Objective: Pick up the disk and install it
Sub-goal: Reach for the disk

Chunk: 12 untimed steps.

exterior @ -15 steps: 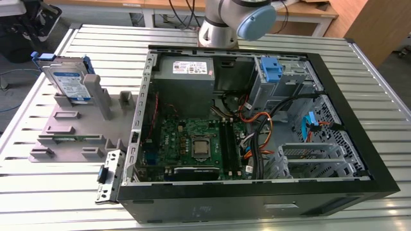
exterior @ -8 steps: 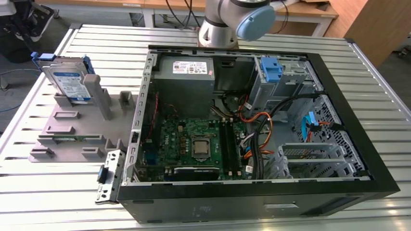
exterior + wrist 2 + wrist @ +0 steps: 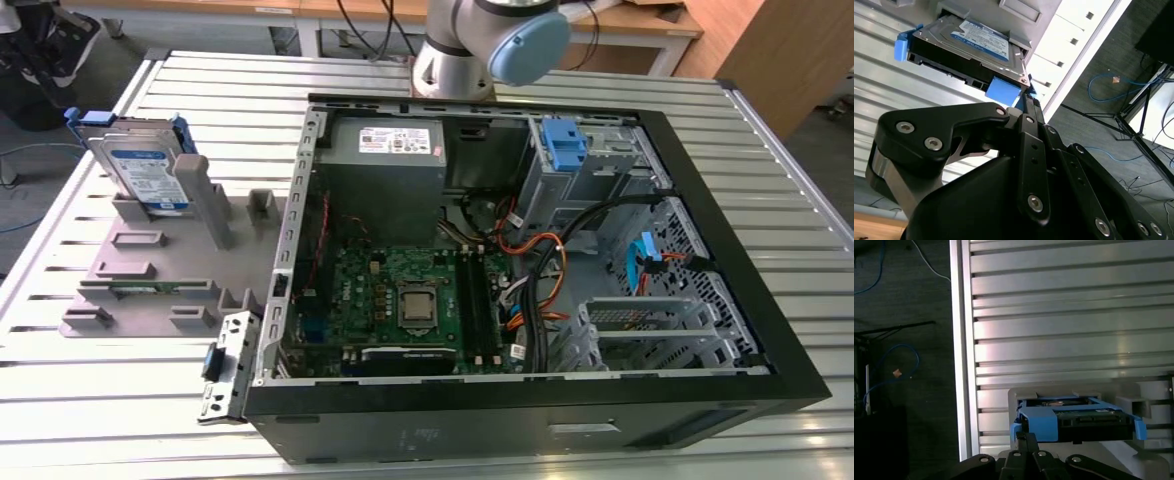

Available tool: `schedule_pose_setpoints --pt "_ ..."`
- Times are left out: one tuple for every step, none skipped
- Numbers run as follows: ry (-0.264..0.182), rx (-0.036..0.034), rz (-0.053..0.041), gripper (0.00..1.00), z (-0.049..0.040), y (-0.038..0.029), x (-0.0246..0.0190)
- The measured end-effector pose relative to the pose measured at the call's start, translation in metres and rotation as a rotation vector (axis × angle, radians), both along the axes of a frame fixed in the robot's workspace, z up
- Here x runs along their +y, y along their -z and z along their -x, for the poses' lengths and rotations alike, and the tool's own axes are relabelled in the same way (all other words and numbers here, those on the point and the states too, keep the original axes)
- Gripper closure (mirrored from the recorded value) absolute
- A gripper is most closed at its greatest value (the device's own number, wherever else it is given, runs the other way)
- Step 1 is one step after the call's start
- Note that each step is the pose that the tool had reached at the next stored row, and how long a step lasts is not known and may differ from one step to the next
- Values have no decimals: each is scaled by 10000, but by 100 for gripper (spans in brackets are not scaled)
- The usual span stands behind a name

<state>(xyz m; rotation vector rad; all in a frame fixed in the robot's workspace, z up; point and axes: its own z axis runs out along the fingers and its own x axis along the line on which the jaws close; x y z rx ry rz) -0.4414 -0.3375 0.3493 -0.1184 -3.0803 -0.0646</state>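
The disk [image 3: 140, 165], a silver drive with a white-and-blue label in a blue carrier bracket, stands tilted on edge in the grey holder [image 3: 160, 265] at the exterior view's left. Both wrist views show the disk [image 3: 979, 45] [image 3: 1079, 417] close up. My gripper [image 3: 1026, 100] [image 3: 1026, 437] has its black fingers drawn together, tips right at a blue corner of the bracket. I cannot tell whether the tips touch it. The arm's grey-and-blue joint [image 3: 487, 45] is at the back of the table.
An open black computer case [image 3: 747, 330] lies on the slatted metal table [image 3: 200, 420], with motherboard [image 3: 400, 300], grey power-supply box [image 3: 387, 150], cables and a drive bay with a blue latch [image 3: 567, 150]. The table edge [image 3: 961, 365] and floor with cables [image 3: 899, 370] are beside the holder.
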Motion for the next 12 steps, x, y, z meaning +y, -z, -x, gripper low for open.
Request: schedule_pose_setpoints --pt "0 2 1 89 8 11 16" --pt "0 2 2 89 15 23 34" --pt "-1 1 2 89 20 37 55" --pt "0 -1 2 89 23 50 75" --pt "-1 -2 2 89 26 62 95" --pt "-1 -1 3 89 29 73 115" --pt "0 -2 3 89 31 83 131" --pt "0 -1 4 89 33 90 142" --pt "0 -2 4 89 33 93 148" --pt "0 -3 3 89 34 94 153" --pt "0 -2 5 89 34 94 158" --pt "0 -11 -6 89 35 94 161"
